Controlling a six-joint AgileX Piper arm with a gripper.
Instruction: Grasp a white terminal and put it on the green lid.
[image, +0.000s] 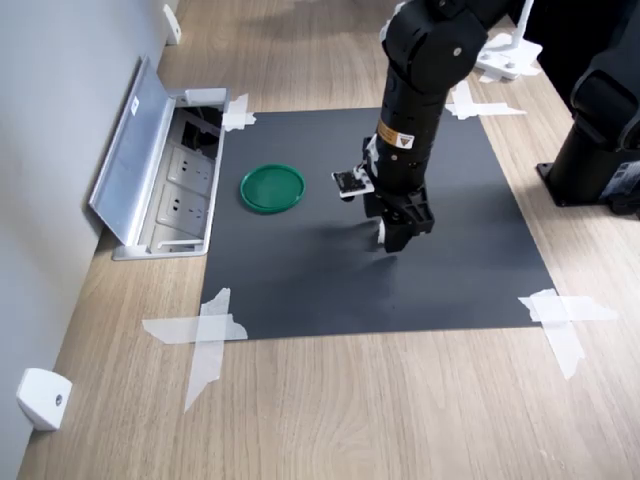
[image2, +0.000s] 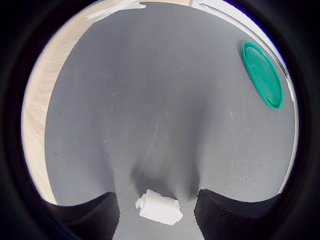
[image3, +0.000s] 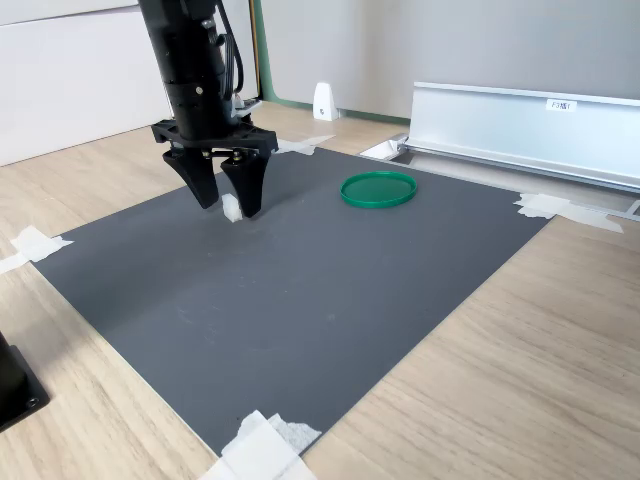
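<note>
White terminal (image2: 159, 209) on mat betw. spread tool (image3: 229, 203) fingers, ungripped; arm label unreadable.

Dark grey mat (image: 330, 280) flat on light wood-grain worktop (image: 330, 410), corners fixed with crossed white tape strips (image: 205, 330). Open silver socket box (image: 165, 175) with raised lid at mat's edge, toward the first exterior view's left. Small white wedge-shaped piece (image: 42, 397) on worktop near the wall.
</note>
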